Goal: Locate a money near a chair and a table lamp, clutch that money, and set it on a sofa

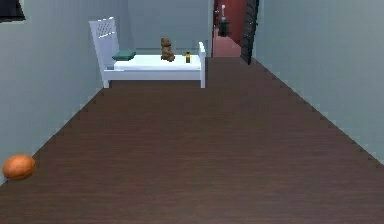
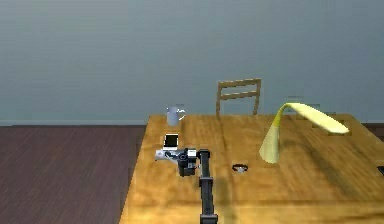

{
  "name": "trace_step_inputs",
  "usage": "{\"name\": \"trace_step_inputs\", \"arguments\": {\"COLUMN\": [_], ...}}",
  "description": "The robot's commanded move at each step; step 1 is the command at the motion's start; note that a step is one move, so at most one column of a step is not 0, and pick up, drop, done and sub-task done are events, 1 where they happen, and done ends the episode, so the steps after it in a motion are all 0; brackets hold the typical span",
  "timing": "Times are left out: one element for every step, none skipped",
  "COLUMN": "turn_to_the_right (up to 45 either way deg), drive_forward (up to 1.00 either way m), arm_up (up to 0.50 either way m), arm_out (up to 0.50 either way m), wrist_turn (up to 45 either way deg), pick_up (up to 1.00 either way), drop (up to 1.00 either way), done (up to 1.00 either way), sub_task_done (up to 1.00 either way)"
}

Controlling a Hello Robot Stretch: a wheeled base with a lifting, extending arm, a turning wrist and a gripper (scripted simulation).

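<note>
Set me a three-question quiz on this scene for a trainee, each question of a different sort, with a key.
1. True or false: in the arm side view, a chair stands at the far side of the wooden table.
2. What sits on the white bed in the forward view? A) a brown teddy bear B) a laptop C) a guitar
3. Fill in: the table lamp is ____ in colour.
Key: 1 true; 2 A; 3 yellow.

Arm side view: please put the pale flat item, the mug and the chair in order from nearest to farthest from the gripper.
1. The pale flat item, on the table right beside the gripper.
2. The mug, near the table's far edge.
3. The chair, beyond the table.
</note>
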Motion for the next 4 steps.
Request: {"name": "trace_step_inputs", "arguments": {"turn_to_the_right": [0.0, 0.0, 0.0, 0.0], "drive_forward": [0.00, 0.00, 0.00, 0.00], "arm_up": [0.00, 0.10, 0.34, 0.00], "arm_out": [0.00, 0.00, 0.00, 0.00], "wrist_turn": [0.0, 0.0, 0.0, -45.0], "pick_up": [1.00, 0.00, 0.00, 0.00], "drop": [0.00, 0.00, 0.00, 0.00], "done": [0.00, 0.00, 0.00, 0.00], "sub_task_done": [0.00, 0.00, 0.00, 0.00]}}
